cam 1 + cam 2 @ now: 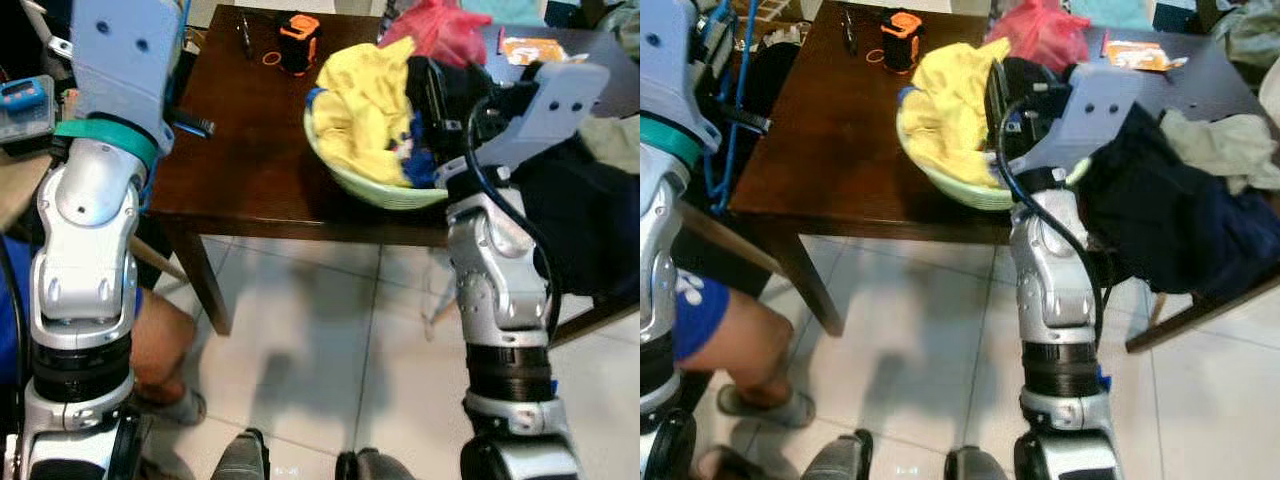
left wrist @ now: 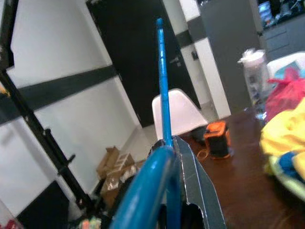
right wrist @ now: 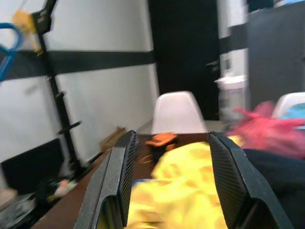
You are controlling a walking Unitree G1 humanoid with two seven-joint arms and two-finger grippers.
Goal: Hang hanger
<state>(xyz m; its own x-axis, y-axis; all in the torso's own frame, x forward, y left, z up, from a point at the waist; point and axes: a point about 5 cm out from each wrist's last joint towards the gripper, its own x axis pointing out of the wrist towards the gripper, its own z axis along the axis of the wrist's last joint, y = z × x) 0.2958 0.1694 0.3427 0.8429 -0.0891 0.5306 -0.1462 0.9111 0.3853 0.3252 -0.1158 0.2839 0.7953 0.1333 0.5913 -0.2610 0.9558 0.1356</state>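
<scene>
Left gripper [image 2: 178, 191] nearest, fingers closed on blue hanger [image 2: 162, 95], held raised by the left edge of the dark wooden table [image 1: 250, 150]. Right gripper [image 3: 169, 176] wide open, holding nothing, over yellow cloth [image 1: 365, 100] in pale green basket [image 1: 380, 190]. Orange-black tape measure [image 1: 299, 42] farther back; dark clothes [image 1: 1180, 220] heaped right.

home | dining table [image 1: 250, 150] | laundry basket [image 1: 375, 185] | tiled floor [image 1: 320, 340]
</scene>
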